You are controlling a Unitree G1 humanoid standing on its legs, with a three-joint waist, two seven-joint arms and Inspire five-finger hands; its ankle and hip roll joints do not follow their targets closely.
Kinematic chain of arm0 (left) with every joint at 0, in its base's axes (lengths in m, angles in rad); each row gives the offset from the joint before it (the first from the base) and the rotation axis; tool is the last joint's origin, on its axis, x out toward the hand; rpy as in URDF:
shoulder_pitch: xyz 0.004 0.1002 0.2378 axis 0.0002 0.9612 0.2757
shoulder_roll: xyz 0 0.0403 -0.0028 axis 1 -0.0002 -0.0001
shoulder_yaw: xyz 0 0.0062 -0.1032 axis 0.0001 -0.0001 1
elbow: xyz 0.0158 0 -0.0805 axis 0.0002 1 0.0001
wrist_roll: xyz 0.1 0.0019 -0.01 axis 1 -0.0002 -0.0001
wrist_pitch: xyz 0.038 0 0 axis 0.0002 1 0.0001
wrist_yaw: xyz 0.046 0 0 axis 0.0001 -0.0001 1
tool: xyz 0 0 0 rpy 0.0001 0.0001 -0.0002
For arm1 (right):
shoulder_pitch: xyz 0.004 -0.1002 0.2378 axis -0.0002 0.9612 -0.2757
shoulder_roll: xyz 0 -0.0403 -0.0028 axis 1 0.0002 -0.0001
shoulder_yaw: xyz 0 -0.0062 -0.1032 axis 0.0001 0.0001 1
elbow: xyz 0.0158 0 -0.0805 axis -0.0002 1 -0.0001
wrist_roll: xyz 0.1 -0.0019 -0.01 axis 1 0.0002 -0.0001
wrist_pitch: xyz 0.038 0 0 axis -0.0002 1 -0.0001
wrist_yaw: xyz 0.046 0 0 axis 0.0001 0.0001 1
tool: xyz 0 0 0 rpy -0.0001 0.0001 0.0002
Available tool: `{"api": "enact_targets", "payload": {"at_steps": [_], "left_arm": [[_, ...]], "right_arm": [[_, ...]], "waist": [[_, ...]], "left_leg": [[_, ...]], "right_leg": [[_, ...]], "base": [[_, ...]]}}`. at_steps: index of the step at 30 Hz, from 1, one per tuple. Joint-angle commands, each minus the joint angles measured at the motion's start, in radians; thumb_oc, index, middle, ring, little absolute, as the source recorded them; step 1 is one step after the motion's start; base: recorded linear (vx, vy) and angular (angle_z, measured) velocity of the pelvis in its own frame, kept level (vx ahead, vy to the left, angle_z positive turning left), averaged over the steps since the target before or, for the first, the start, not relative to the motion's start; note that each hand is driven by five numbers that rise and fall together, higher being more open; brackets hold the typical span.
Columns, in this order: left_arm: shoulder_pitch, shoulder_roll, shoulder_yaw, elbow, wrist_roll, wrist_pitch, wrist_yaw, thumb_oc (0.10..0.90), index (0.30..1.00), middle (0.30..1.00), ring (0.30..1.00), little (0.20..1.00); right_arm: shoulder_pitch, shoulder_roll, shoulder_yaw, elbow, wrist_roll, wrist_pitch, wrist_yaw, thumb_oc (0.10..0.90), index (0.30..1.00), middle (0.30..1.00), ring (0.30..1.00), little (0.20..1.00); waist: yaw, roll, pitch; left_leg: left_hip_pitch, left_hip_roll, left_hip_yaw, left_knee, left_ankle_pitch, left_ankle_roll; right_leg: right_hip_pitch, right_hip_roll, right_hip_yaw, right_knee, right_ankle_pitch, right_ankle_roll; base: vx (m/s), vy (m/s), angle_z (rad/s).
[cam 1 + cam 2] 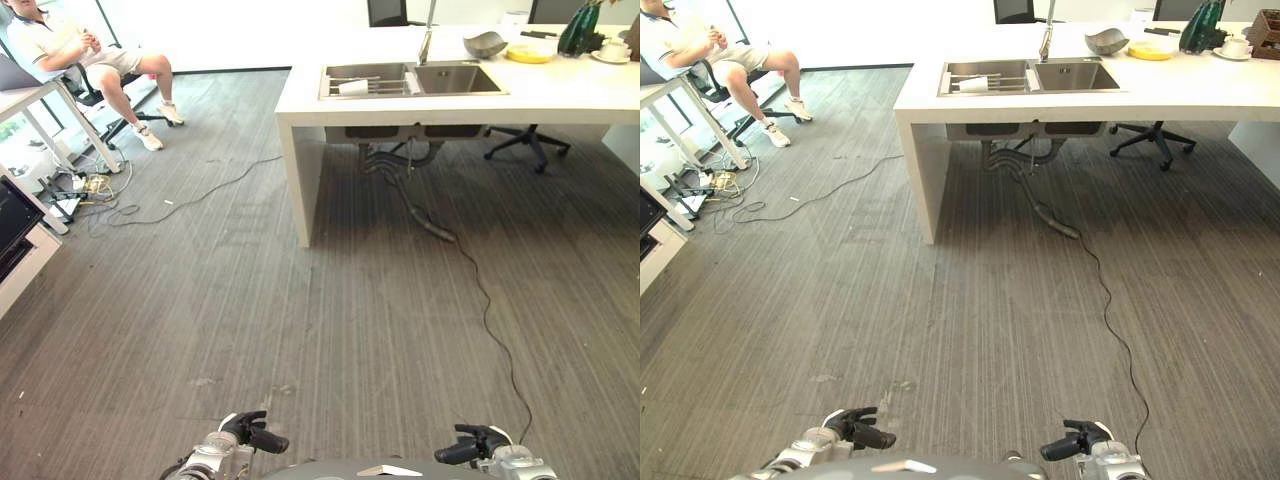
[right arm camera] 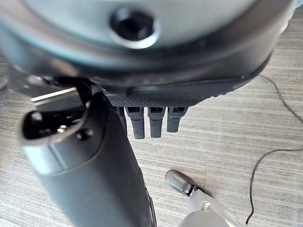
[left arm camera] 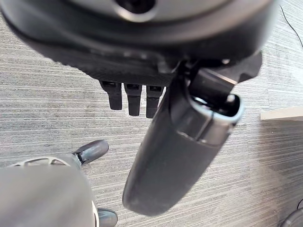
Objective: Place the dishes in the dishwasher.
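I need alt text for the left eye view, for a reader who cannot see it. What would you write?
Both robot hands, left hand and right hand, hang empty low over a grey carpet floor, far from a white counter with a sink. A grey bowl and yellow plate stand on it; a person sits far left.

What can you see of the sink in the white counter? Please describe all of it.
The sink looks like brushed steel and has two rectangular basins set flush into the white counter. A wire rack lies across the basin on the robot's left, with a white cup on its side on it. The other basin looks empty. A tall tap rises behind the divider. Pipes hang below.
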Motion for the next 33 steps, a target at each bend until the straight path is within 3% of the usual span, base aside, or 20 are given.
{"api": "enact_targets", "payload": {"at_steps": [1, 14, 17, 20, 21, 22, 25, 29, 30, 31, 33], "left_arm": [[-0.109, -0.019, -0.029, 0.017, -0.003, -0.038, 0.016, 0.800, 0.900, 0.900, 0.900, 0.900], [-0.105, -0.018, -0.014, -0.046, -0.070, -0.037, 0.025, 0.800, 0.900, 0.900, 0.900, 0.900], [-0.113, -0.013, -0.020, -0.067, -0.081, -0.040, 0.027, 0.800, 0.900, 0.900, 0.900, 0.900], [-0.125, -0.006, -0.027, -0.091, -0.098, -0.037, 0.026, 0.800, 0.900, 0.900, 0.900, 0.900], [-0.125, -0.006, -0.027, -0.091, -0.098, -0.037, 0.026, 0.800, 0.900, 0.900, 0.900, 0.900], [-0.134, -0.007, -0.036, -0.115, -0.103, -0.035, 0.022, 0.800, 0.900, 0.900, 0.900, 0.900], [-0.142, 0.006, -0.039, -0.126, -0.102, -0.028, 0.027, 0.800, 0.900, 0.900, 0.900, 0.900], [-0.154, 0.017, -0.046, -0.119, -0.082, -0.034, 0.025, 0.800, 0.900, 0.900, 0.900, 0.900], [-0.154, 0.017, -0.046, -0.119, -0.082, -0.034, 0.025, 0.800, 0.900, 0.900, 0.900, 0.900], [-0.170, 0.025, -0.050, -0.108, -0.070, -0.036, 0.023, 0.800, 0.900, 0.900, 0.900, 0.900], [-0.177, 0.032, -0.043, -0.095, -0.063, -0.039, 0.021, 0.800, 0.900, 0.900, 0.900, 0.900]], "right_arm": [[-0.089, -0.005, -0.010, 0.023, 0.046, -0.024, -0.016, 0.800, 0.900, 0.900, 0.900, 0.900], [-0.095, -0.004, -0.002, 0.004, 0.034, -0.019, -0.017, 0.800, 0.900, 0.900, 0.900, 0.900], [-0.107, -0.004, 0.002, -0.003, 0.033, -0.017, -0.015, 0.800, 0.900, 0.900, 0.900, 0.900], [-0.122, -0.007, 0.003, -0.006, 0.031, -0.014, -0.013, 0.800, 0.900, 0.900, 0.900, 0.900], [-0.123, -0.007, 0.003, -0.006, 0.031, -0.014, -0.013, 0.800, 0.900, 0.900, 0.900, 0.900], [-0.130, -0.011, -0.002, -0.010, 0.034, -0.013, -0.011, 0.800, 0.900, 0.900, 0.900, 0.900], [-0.124, -0.006, -0.012, -0.012, 0.045, -0.008, -0.011, 0.800, 0.900, 0.900, 0.900, 0.900], [-0.109, -0.012, -0.018, -0.022, 0.057, -0.011, -0.011, 0.800, 0.900, 0.900, 0.900, 0.900], [-0.109, -0.012, -0.018, -0.022, 0.057, -0.011, -0.011, 0.800, 0.900, 0.900, 0.900, 0.900], [-0.104, -0.018, -0.028, -0.021, 0.064, -0.010, -0.013, 0.800, 0.900, 0.900, 0.900, 0.900], [-0.087, -0.016, -0.039, -0.015, 0.059, -0.008, -0.007, 0.800, 0.900, 0.900, 0.900, 0.900]], "waist": [[0.015, -0.014, 0.018], [0.017, -0.031, 0.030], [0.023, -0.028, 0.038], [0.030, -0.018, 0.057], [0.031, -0.019, 0.056], [0.030, -0.016, 0.074], [0.022, -0.012, 0.097], [0.002, -0.008, 0.105], [0.002, -0.007, 0.106], [-0.017, -0.014, 0.112], [-0.032, -0.023, 0.108]], "left_leg": [[-0.014, 0.009, -0.004, 0.004, -0.046, -0.074], [-0.009, -0.010, -0.001, 0.004, -0.067, -0.051], [-0.012, -0.018, 0.004, 0.004, -0.074, -0.031], [-0.001, -0.028, 0.002, 0.004, -0.084, -0.002], [-0.002, -0.029, 0.002, 0.004, -0.084, -0.002], [0.014, -0.042, 0.001, 0.020, -0.108, 0.022], [0.037, -0.048, -0.010, 0.051, -0.145, 0.035], [0.070, -0.046, -0.044, 0.042, -0.164, 0.011], [0.070, -0.045, -0.044, 0.042, -0.164, 0.011], [0.088, -0.045, -0.066, 0.028, -0.173, -0.011], [0.121, -0.046, -0.086, 0.017, -0.191, -0.030]], "right_leg": [[0.025, -0.053, -0.009, 0.016, -0.089, 0.114], [0.007, -0.071, 0.003, 0.055, -0.084, 0.123], [-0.051, -0.095, 0.018, 0.162, -0.106, 0.126], [-0.126, -0.138, 0.019, 0.351, -0.147, 0.133], [-0.128, -0.140, 0.020, 0.355, -0.149, 0.134], [-0.177, -0.180, 0.014, 0.512, -0.138, 0.150], [-0.260, -0.202, 0.037, 0.657, -0.110, 0.152], [-0.301, -0.171, 0.104, 0.420, -0.078, 0.144], [-0.299, -0.170, 0.103, 0.418, -0.077, 0.144], [-0.339, -0.177, 0.160, 0.253, -0.004, 0.171], [-0.381, -0.196, 0.186, 0.158, 0.062, 0.196]], "base": [[0.00, 0.000, 0.00], [0.02, 0.034, 0.00], [0.01, 0.128, -0.08], [0.02, 0.120, -0.18], [0.07, 0.174, -0.10], [0.10, 0.169, -0.07], [0.15, 0.089, -0.02], [0.24, -0.064, 0.09], [0.30, -0.143, 0.13], [0.34, -0.160, 0.25], [0.45, -0.177, 0.38]]}}
